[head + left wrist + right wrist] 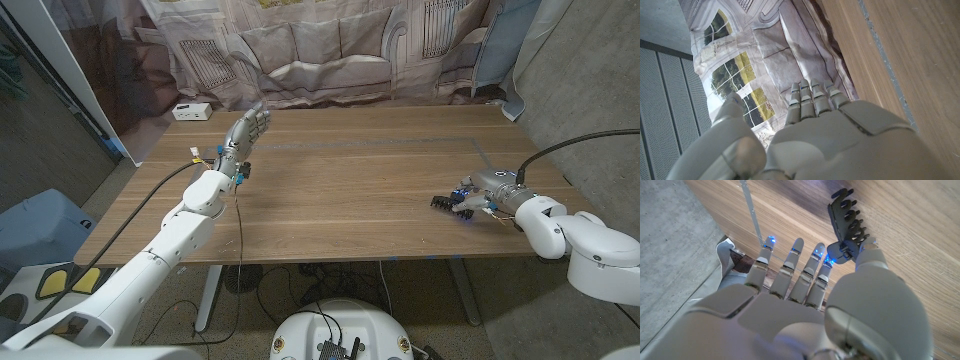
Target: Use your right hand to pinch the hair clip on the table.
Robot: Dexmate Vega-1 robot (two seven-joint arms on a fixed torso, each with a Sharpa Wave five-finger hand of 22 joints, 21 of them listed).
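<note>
A black toothed hair clip (443, 203) lies low over the wooden table (350, 180) near its right front edge. My right hand (482, 194) is at its right end. In the right wrist view the thumb (871, 259) and a fingertip (826, 262) pinch the handle end of the hair clip (846, 217), whose teeth point away from the palm. The other fingers reach out straight beside it. My left hand (245, 133) is held up above the table's left side with its fingers straight and together and nothing in it; the left wrist view shows its palm (840, 145).
A small white box (192, 111) sits at the table's far left corner. A printed curtain (330, 50) hangs behind the table. A thin cable (240, 215) dangles from my left arm over the front edge. The table's right edge is close beside my right hand.
</note>
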